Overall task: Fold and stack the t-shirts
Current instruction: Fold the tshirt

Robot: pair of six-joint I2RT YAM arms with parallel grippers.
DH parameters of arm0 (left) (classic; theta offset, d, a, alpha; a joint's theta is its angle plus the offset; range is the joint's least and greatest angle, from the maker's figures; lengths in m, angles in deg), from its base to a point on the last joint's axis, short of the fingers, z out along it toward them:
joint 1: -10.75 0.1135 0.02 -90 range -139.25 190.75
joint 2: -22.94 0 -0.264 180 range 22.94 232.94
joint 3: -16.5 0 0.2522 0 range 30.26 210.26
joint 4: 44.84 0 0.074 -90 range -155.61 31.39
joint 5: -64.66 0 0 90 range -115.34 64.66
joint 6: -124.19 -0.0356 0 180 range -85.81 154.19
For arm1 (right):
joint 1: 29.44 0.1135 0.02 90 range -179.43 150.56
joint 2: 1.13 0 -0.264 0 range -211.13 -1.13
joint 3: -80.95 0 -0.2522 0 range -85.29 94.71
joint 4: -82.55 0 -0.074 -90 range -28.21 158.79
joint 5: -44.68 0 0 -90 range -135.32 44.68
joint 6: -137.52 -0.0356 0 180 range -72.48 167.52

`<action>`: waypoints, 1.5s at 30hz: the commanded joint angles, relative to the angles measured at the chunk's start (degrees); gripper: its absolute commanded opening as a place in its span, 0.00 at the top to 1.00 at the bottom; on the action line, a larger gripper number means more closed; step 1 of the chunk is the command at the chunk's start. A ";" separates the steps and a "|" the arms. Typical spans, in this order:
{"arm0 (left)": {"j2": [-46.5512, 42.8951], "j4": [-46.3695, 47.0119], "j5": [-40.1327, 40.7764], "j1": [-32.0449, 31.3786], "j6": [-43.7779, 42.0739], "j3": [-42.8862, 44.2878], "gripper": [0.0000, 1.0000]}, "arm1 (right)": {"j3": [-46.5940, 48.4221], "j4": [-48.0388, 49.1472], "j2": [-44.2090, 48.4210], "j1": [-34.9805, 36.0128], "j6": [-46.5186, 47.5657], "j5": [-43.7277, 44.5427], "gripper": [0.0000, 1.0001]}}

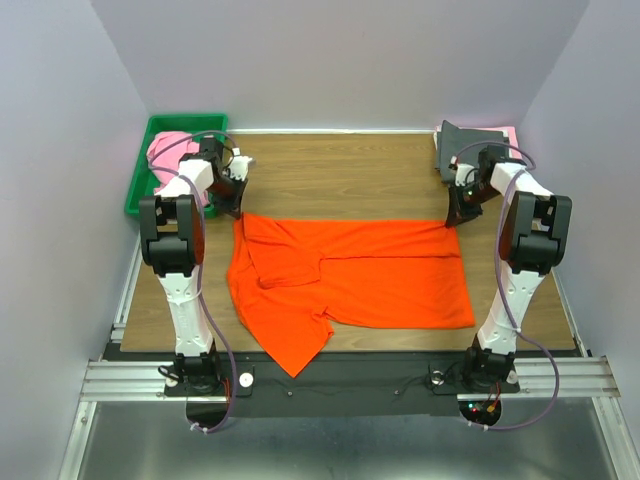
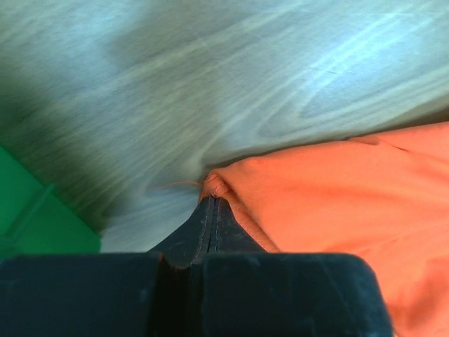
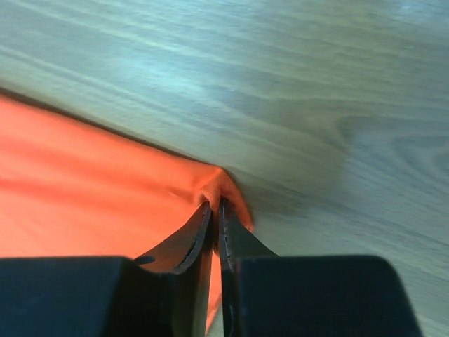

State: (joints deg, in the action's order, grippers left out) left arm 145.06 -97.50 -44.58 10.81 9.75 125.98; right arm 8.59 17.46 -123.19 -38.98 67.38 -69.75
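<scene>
Starting at the bottom of the overhead view, the bright orange cloth t-shirt lies spread flat across the middle of the wooden worktop, with one sleeve trailing toward the arm bases at lower centre. Creases run around the collar on the left.

Moving up to its far edge, both arms are on it. The left pincer is closed tight, a small nub of orange corner squeezed between its tips. The right pincer is down to a sliver of a gap, with the opposite far corner pinched and puckered between the fingers.

This is thin, limp, light cloth. It will sag and drape the instant it leaves the wood, and it offers no stiffness to push against. Corners and hems look like the places to hold, and with both corners held evenly the fold line should stay straight. Grabbed mid-panel, it would probably just bunch up.

Farther back at upper left, a light pink shirt sits crumpled in the green plastic tray. At upper right a folded dark grey shirt rests on the worktop.
</scene>
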 commanded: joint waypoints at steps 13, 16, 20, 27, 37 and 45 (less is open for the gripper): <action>-3.21 4.62 8.70 0.56 2.03 -3.00 1.00 | -2.31 9.58 1.21 -0.22 -3.86 14.05 0.99; -2.51 2.25 4.07 0.47 1.69 -0.55 0.96 | -2.04 9.58 1.04 -0.22 -3.86 12.74 0.99; -3.47 1.37 -0.96 0.47 0.89 0.51 0.71 | -1.95 9.50 1.21 -0.22 -3.69 12.21 0.99; -2.51 -1.09 -4.13 0.12 -0.87 2.71 0.53 | -2.22 9.50 1.12 -0.22 -3.33 12.03 0.99; 0.21 0.75 -0.88 -2.16 0.71 3.68 0.54 | -1.78 9.32 0.86 -0.22 -3.51 12.21 0.99; 1.01 4.00 4.46 -3.66 1.16 0.52 0.63 | -1.25 9.23 -0.02 -0.22 -3.51 14.31 0.99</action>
State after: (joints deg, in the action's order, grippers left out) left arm 146.77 -95.07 -43.64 7.29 10.36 127.25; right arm 7.52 24.09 -122.67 -38.78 63.14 -60.24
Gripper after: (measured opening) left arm 0.421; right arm 0.064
